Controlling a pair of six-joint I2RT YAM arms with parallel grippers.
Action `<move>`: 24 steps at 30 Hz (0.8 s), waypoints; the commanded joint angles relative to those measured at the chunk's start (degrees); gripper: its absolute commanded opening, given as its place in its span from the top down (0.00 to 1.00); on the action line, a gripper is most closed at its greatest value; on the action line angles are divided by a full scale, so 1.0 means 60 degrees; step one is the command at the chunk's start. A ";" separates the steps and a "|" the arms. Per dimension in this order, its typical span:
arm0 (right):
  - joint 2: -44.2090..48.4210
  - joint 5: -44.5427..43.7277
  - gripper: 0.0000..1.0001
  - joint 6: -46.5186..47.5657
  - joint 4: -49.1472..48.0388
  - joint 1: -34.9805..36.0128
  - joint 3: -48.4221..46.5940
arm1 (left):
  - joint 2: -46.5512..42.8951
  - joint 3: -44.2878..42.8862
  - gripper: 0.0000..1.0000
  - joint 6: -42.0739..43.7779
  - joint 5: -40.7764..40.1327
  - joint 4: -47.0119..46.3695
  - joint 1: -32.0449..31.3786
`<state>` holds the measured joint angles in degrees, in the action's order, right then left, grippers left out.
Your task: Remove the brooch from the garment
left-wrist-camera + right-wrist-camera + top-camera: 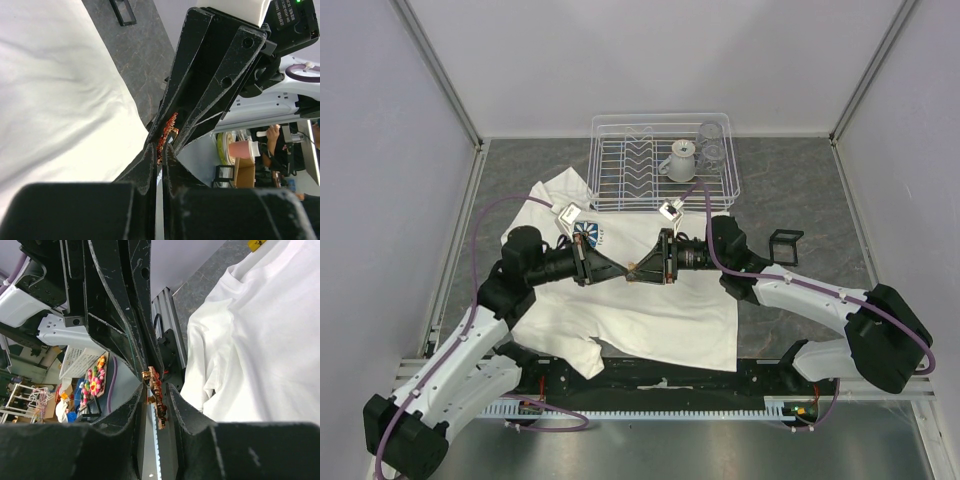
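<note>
- The left pincer [623,270] and right pincer [642,268] meet tip-to-tip over the garment [660,310], well inside the worktop [800,190] edges.
- Both pinch the brooch [632,269]: tiny, orange-red, coppery.

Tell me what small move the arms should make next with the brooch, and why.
Probably open the right gripper a little. Both it and the left gripper seem shut on the brooch, tip to tip above the shirt, with no cloth showing around it, so one must let go.
</note>
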<state>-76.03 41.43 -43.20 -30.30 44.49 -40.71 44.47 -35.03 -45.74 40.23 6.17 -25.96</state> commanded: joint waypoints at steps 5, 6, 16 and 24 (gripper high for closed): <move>0.0015 0.0053 0.73 0.0256 -0.0501 0.0056 -0.0305 | 0.0133 0.0549 0.98 -0.1575 0.1015 -0.2286 0.0121; 0.0030 0.0082 0.73 0.0315 -0.0443 0.0070 -0.0305 | 0.0162 0.0564 0.98 -0.1649 0.1073 -0.2303 0.0136; 0.0147 0.0287 0.71 0.1106 0.0231 0.0041 -0.0364 | 0.0176 0.0213 0.98 -0.1020 0.1556 -0.1498 0.0488; 0.0103 0.0478 0.74 0.1297 0.0246 0.0041 -0.0452 | 0.0367 0.0212 0.98 -0.0946 0.2259 -0.1732 0.0488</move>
<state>-76.03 43.53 -37.98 -28.56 44.60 -41.21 46.63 -31.62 -51.51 47.94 -0.71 -23.18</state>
